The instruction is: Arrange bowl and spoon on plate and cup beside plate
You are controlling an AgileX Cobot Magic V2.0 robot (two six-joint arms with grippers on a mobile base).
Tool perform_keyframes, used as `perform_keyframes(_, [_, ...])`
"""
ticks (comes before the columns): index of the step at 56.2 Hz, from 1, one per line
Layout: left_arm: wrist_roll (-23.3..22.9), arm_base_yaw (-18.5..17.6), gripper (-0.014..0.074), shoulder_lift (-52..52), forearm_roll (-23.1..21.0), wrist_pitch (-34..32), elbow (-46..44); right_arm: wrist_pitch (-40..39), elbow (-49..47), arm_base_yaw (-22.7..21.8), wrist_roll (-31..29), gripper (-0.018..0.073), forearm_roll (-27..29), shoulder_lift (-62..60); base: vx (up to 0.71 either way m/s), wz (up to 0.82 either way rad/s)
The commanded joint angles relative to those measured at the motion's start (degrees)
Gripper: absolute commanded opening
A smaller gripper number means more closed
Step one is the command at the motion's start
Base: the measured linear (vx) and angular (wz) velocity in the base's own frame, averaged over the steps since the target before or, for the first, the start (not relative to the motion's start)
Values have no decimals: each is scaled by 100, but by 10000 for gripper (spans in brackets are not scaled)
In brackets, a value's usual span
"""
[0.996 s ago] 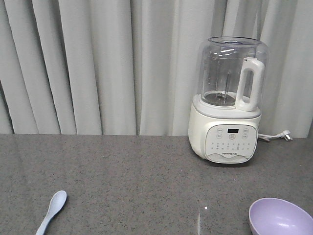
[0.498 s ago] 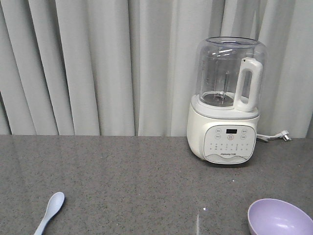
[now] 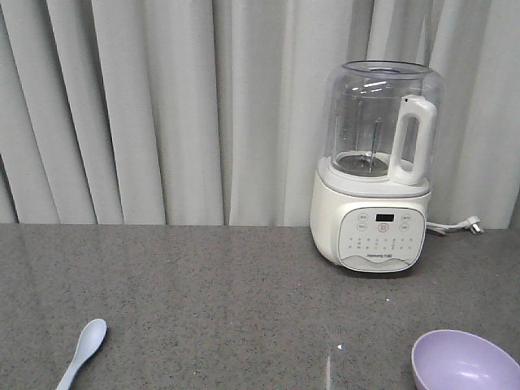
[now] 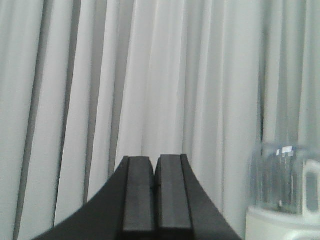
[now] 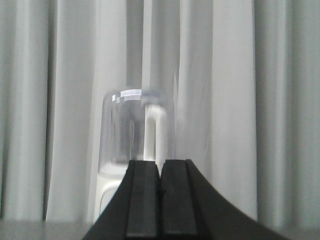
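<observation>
Lavender bowl (image 3: 463,361) sits cut at the frame's lower right, spoon (image 3: 81,351) lower left. Both slid slightly leftward a second ago, then held, so we judge only the view shifted. We see no plate or cup. Left jaws and right jaws are pressed together, empty. Open tabletop (image 3: 227,292) lies between bowl and spoon; the blender (image 3: 378,166) crowds upper right.

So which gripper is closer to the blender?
Right, probably. The right gripper faces the blender almost head-on; for the left gripper it sits off to the right.
</observation>
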Motion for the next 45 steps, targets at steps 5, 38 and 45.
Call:
perform_keyframes(5, [654,-3,-6,1524,100,528,-2183,-161,-1904,-36,-282,-8,-53,1552,0,0])
perform_keyframes(38, [753,-3,213,4656,90,1156,-3361,175,-2879,-36,-183,176,-27,4462,0,0])
perform_keyframes(45, [753,-3,422,4656,90,1200,-3361,136,-2879,-36,-183,403,-27,4462,0,0])
